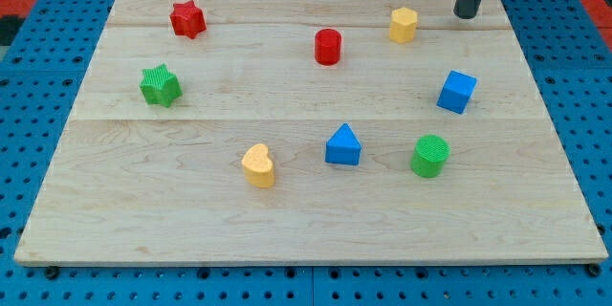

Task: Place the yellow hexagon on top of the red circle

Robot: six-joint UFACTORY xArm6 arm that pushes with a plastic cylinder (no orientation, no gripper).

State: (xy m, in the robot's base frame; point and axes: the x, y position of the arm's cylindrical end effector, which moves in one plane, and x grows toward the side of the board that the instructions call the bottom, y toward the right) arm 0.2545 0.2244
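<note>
No claw is fitted, so no open or closed state can be told; the arm ends in a dark rod, and my tip (466,15) is seen near the view's top right, on the wooden board (287,220) close to its far edge. Nothing is touched by the tip. The yellow hexagon (404,25) is found just to the view's left of the tip, slightly lower, with a clear gap between them. The red circle (328,46) is set further to the view's left of the hexagon and a little lower; the two are near but apart, with bare wood between them.

A red star (188,18) is placed at the view's top left, and a green star (160,85) below it toward the left edge. A blue cube (457,92) is seen at the view's right, below the hexagon. Along the lower middle, three blocks are spread in a loose row: a yellow heart (258,165), a blue triangle (343,145) and a green circle (430,156). All blocks are seen standing apart from one another. The board is laid on a blue pegboard (38,67).
</note>
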